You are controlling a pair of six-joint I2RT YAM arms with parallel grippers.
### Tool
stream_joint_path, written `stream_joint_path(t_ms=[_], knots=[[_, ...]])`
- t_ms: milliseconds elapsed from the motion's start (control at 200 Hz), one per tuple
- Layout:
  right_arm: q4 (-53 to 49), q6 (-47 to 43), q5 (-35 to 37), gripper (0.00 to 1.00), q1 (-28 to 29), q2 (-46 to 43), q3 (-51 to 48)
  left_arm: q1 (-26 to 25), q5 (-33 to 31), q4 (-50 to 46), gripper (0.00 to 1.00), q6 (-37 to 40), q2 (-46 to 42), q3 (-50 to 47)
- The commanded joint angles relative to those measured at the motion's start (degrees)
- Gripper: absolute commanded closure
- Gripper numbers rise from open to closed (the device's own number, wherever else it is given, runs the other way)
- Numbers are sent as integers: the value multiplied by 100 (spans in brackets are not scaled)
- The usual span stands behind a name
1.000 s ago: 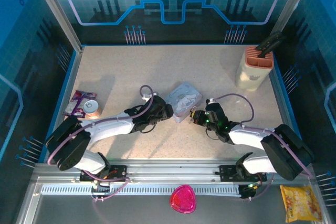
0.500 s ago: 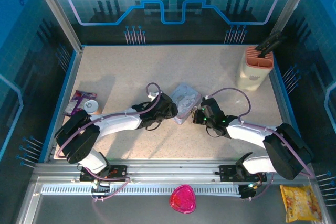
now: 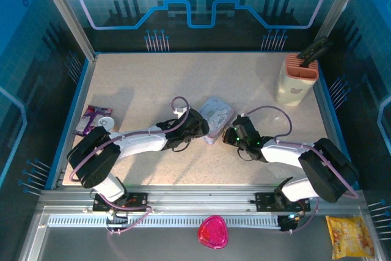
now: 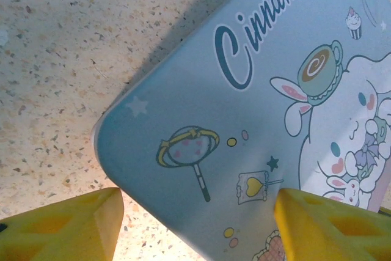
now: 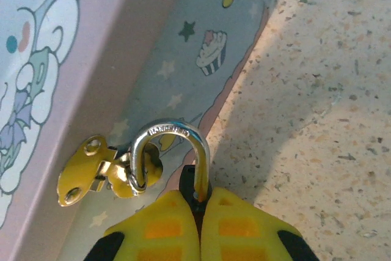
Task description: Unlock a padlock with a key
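Note:
The padlock point(image 5: 195, 180) has a small black body, and its silver shackle point(image 5: 174, 129) is hooked through the gold hasp point(image 5: 91, 172) on the side of the pastel cartoon tin point(image 3: 215, 116). My right gripper point(image 5: 200, 203) is shut on the padlock's body, with the shackle rising from between the yellow fingers. It sits at the tin's right side point(image 3: 228, 135). My left gripper point(image 4: 198, 221) is open, its yellow fingers point(image 4: 61, 224) straddling a corner of the tin's blue lid point(image 4: 244, 120); it stands at the tin's left edge point(image 3: 199, 127). The key is out of view.
A beige holder with dark handles point(image 3: 297, 77) stands at the back right. A snack packet point(image 3: 90, 120) and a tape roll point(image 3: 105, 124) lie at the left edge. A pink object point(image 3: 212, 231) and a yellow bag point(image 3: 349, 236) lie off the table in front.
My left gripper has moved right, up against the tin's left edge. The right gripper has barely moved, still holding the padlock.

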Motion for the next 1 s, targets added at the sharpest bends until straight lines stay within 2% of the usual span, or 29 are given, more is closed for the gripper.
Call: stream_joint_path(t_ms=[0, 210, 425, 610, 795, 910, 996], knots=[[600, 540, -187, 100, -28, -252, -29, -83, -37, -397, 32, -47, 193, -37], [1266, 1290, -302, 100, -165, -445, -458, -73, -235, -272, 33, -96, 83, -184], [1010, 1337, -128, 100, -256, -546, -441, -70, -201, -231, 33, -83, 171, -138], [280, 886, -199, 100, -303, -292, -81, -65, -215, -276, 33, -75, 190, -114], [-458, 146, 109, 100, -307, -123, 220, -65, -187, -289, 33, -87, 299, -78], [-504, -76, 248, 100, -309, 13, 289, -72, -136, -267, 33, -102, 358, -56], [12, 76, 22, 100, -372, 99, 131, -63, -126, -275, 33, -97, 366, -46]])
